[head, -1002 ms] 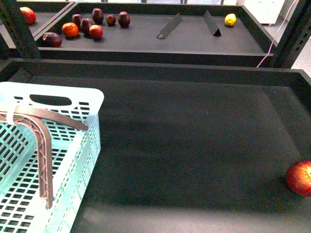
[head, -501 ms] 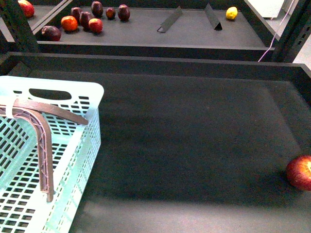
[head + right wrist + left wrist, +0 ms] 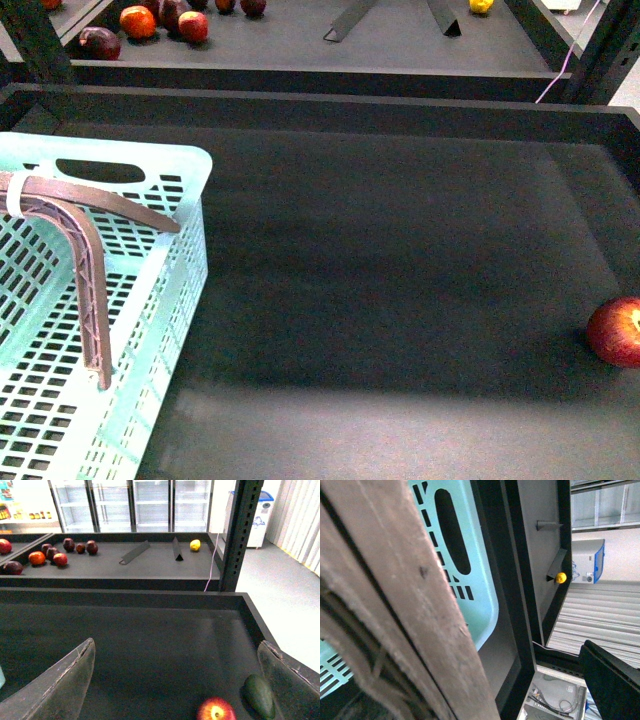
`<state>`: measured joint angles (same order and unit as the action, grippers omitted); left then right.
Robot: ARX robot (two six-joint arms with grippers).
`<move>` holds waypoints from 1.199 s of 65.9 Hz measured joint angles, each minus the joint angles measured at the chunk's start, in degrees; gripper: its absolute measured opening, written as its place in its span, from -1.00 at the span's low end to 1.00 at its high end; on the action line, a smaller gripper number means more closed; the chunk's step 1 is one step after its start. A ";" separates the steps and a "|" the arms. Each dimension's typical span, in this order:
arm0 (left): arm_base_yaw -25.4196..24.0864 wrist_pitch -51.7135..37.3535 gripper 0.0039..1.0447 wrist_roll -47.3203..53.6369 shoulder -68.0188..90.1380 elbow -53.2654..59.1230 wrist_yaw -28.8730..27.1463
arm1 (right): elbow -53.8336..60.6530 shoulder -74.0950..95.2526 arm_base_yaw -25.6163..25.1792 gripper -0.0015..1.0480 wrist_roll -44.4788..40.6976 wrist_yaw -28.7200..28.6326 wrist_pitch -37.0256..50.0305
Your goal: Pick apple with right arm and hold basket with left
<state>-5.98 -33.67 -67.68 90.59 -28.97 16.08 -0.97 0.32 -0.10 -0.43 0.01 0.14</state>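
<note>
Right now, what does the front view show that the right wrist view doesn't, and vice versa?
Front only: the basket's brown handle. Right wrist only: a dark green object near the apple, the open right pincer, glass-door fridges. Both: apple, lemon, red fruits on the far shelf.

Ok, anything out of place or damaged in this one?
Nothing damaged or spilled. Only oddity: two dark divider strips lie loose and splayed on the far shelf. The apple sits at the right edge of the near tray, far from the basket.
</note>
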 joint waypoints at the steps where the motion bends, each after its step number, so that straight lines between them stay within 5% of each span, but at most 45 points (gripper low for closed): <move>1: 0.07 -0.02 0.87 -0.13 0.31 -0.13 -0.11 | 0.00 0.00 0.00 0.83 0.00 0.00 0.00; 13: 1.49 -0.11 0.83 -0.98 4.57 -2.80 -2.01 | 0.00 0.00 0.00 0.83 0.02 0.02 0.00; 32: 1.57 0.61 -0.58 -1.27 5.79 -3.23 -3.76 | 0.00 0.00 0.00 0.83 0.00 0.00 0.00; 43: 1.90 2.60 -0.74 -0.50 4.48 -3.48 -3.52 | 0.00 0.00 0.00 0.83 0.02 0.02 0.00; 65: 2.99 8.92 -0.74 6.16 -7.58 -3.58 -2.29 | 0.00 0.00 0.00 0.83 0.00 0.02 0.00; 79: 11.28 14.01 -0.74 8.59 -12.52 -6.23 -3.56 | 0.00 0.00 0.00 0.83 0.00 0.00 -0.02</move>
<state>5.30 -19.66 -59.09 78.06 -35.20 12.51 -0.97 0.32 -0.10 -0.43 0.01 0.12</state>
